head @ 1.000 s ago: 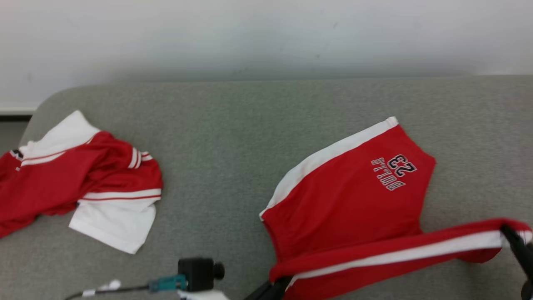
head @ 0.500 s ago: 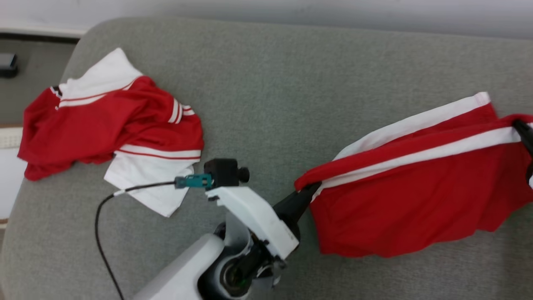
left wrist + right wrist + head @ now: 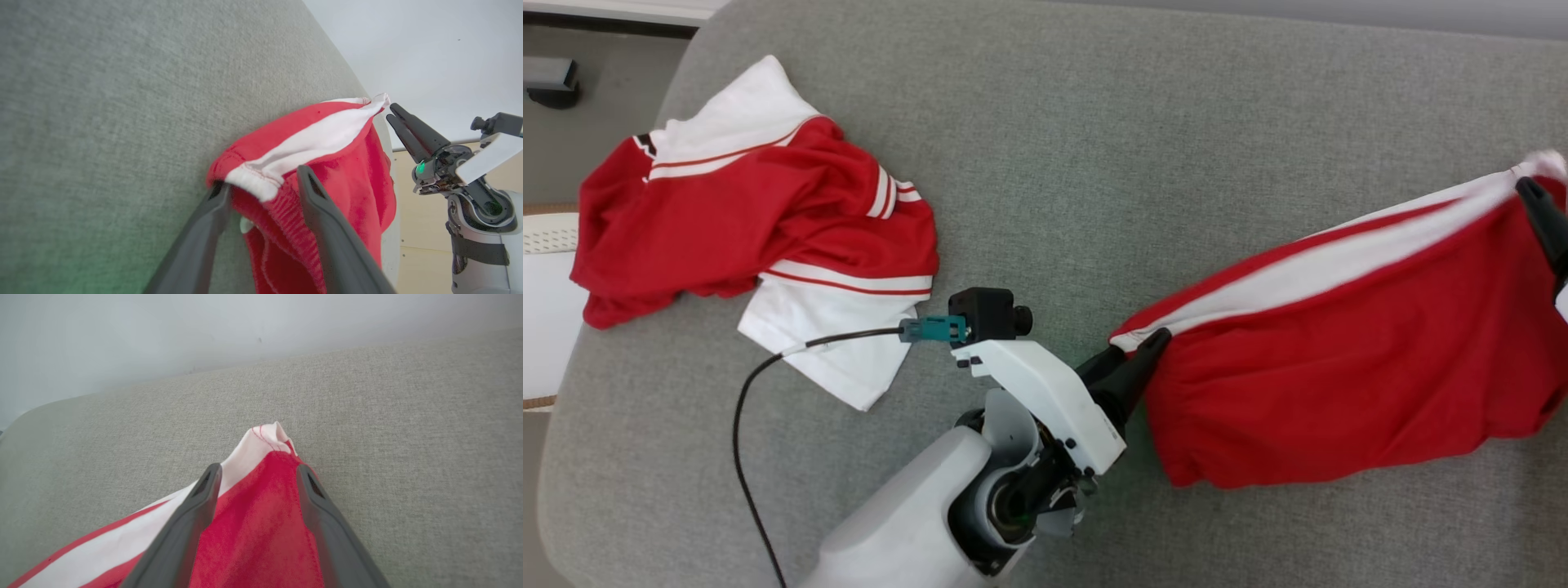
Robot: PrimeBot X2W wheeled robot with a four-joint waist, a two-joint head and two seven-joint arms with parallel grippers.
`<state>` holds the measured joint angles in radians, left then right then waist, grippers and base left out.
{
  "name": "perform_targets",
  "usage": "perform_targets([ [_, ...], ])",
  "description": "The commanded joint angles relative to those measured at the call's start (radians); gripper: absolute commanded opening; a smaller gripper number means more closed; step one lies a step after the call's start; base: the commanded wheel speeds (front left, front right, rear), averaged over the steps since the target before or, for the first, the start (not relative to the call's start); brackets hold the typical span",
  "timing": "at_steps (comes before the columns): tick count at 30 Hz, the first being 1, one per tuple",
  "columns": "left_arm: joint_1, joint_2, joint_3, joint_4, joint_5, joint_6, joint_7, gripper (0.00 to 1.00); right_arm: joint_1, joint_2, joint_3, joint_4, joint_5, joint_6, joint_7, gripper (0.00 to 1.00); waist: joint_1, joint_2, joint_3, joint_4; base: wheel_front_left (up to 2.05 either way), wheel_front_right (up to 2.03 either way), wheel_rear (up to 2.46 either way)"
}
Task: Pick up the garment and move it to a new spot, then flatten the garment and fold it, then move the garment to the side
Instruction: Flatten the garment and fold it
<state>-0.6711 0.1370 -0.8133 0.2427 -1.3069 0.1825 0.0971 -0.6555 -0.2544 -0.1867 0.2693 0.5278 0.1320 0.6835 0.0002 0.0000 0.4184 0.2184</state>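
Note:
The garment (image 3: 1339, 384), red shorts with a white side stripe, lies folded on the grey cushion (image 3: 1094, 163) at the right. My left gripper (image 3: 1139, 359) is at its far-left corner. In the left wrist view the left gripper (image 3: 261, 179) stands open, with the white-edged corner (image 3: 253, 179) loose between the fingers. My right gripper (image 3: 1535, 200) is at the far-right corner. In the right wrist view the right gripper (image 3: 257, 467) is open, and red cloth (image 3: 253, 522) lies slack between its fingers.
A second red and white garment (image 3: 752, 220) lies crumpled at the cushion's left end. A black cable (image 3: 760, 384) loops from my left wrist over the cushion. The cushion's rounded left edge drops to the floor, where a dark object (image 3: 551, 82) sits.
The head camera has tilted down. Both grippers carried the striped edge away from me over the shorts, covering the printed number. Both jaws, shut on the cloth before, now stand apart.

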Motion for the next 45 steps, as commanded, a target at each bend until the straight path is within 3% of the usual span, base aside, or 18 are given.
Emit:
perform_targets([
  [1,-0.010,0.008,-0.006,0.008,0.028,-0.004,-0.012,1.00,0.001,-0.006,0.015,-0.011,0.011,-0.002,-0.007,1.00,-0.0002,0.0000,-0.006,-0.005,0.00,0.00,0.00],
  [9,0.011,0.101,-0.064,-0.021,0.186,0.026,-0.105,1.00,0.102,-0.109,0.135,-0.110,0.033,-0.002,-0.022,1.00,-0.0002,0.0000,-0.053,-0.039,0.00,0.00,0.00],
  [17,0.033,0.188,-0.118,-0.113,0.422,0.118,-0.292,1.00,0.170,-0.204,0.164,-0.099,0.018,-0.002,0.009,1.00,-0.0002,0.0000,-0.085,-0.033,0.00,0.00,0.00],
  [22,0.061,0.183,-0.111,-0.138,0.515,0.166,-0.348,1.00,0.166,-0.211,0.139,-0.046,0.019,-0.002,0.029,1.00,-0.0002,0.0000,-0.064,0.001,0.00,0.00,0.00],
  [27,0.109,0.180,-0.070,-0.153,0.615,0.186,-0.362,1.00,0.141,-0.204,0.125,0.022,0.028,-0.002,0.045,1.00,-0.0002,0.0000,-0.036,0.038,0.00,0.00,0.00],
  [34,0.260,0.148,0.090,-0.215,0.752,0.151,-0.362,1.00,0.144,-0.170,0.130,0.077,0.145,-0.001,0.109,1.00,-0.0002,0.0000,-0.020,0.084,0.00,0.00,0.00],
  [35,0.280,0.143,0.111,-0.217,0.765,0.143,-0.362,1.00,0.147,-0.167,0.139,0.078,0.159,0.000,0.120,0.47,-0.0002,0.0000,-0.021,0.086,0.00,0.00,0.00],
  [36,0.301,0.130,0.129,-0.219,0.774,0.132,-0.362,1.00,0.150,-0.167,0.149,0.076,0.171,0.000,0.123,0.09,-0.0002,0.0000,-0.023,0.089,0.00,0.00,0.00],
  [37,0.319,0.122,0.146,-0.218,0.786,0.120,-0.362,1.00,0.155,-0.168,0.151,0.080,0.183,0.000,0.122,0.00,-0.0002,0.0000,-0.025,0.090,0.00,0.00,0.00],
  [45,0.426,0.078,0.256,-0.185,0.882,0.034,-0.362,1.00,0.175,-0.165,0.136,0.071,0.262,-0.001,0.053,0.00,-0.0002,0.0000,-0.075,0.049,0.00,0.00,0.00],
])
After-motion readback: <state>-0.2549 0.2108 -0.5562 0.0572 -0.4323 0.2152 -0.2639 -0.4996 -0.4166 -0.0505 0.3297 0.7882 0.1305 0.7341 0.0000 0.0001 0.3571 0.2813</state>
